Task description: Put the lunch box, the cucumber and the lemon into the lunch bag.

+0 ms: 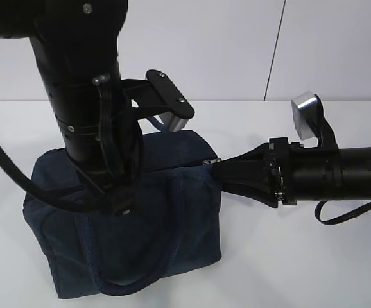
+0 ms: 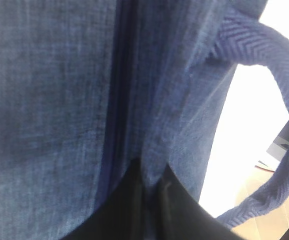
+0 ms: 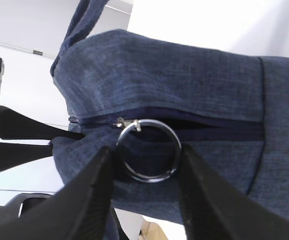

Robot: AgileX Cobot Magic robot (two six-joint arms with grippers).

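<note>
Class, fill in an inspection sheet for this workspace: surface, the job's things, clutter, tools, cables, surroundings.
Surface: plain white table.
Job's things: boxy dark navy fabric lunch bag standing upright, silver ring pull at its zipper; lunch box, cucumber and lemon not seen.
Clutter: nothing seen.
Tools: left tool shut, pinching fabric beside the zipper; right tool with fingers either side of the ring.
Cables: black cable looping off the left arm.
Surroundings: pale wall panels.

I can't read any text, label, brand or number on anything in these views.
</note>
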